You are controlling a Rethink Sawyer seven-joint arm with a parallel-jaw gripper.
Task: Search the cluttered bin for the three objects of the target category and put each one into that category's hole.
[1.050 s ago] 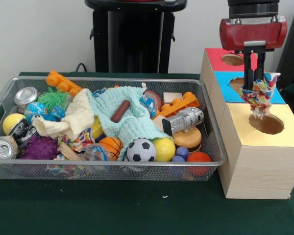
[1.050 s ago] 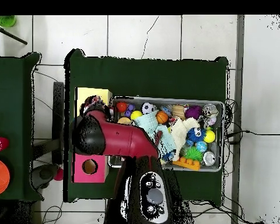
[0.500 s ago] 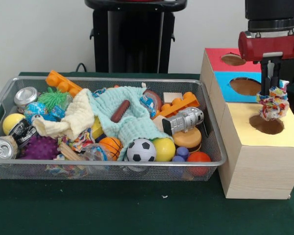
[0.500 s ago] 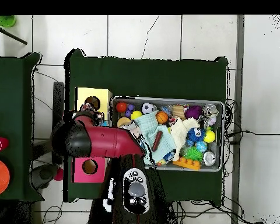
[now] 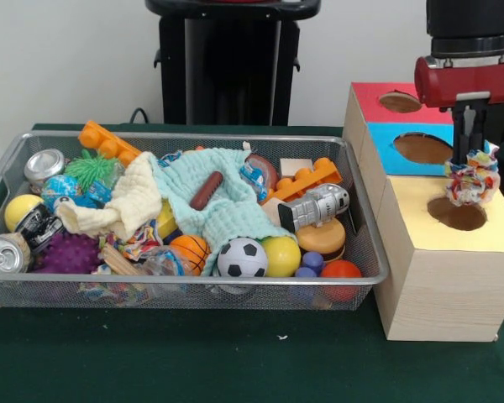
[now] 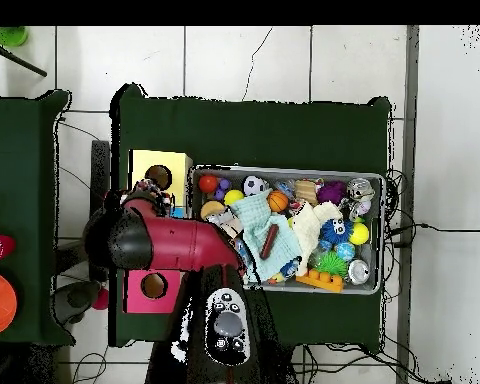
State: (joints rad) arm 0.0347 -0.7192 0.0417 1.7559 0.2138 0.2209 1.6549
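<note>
The tool grips a colourful rag toy — it hangs just below. Both sit above the yellow hole.

This looks like a robot lab: a green worktop on a white tiled floor, with loose cables.

No words, labels, brand names or numbers can be read. The cans at the frame's left may carry print, but it is too small to tell.
</note>
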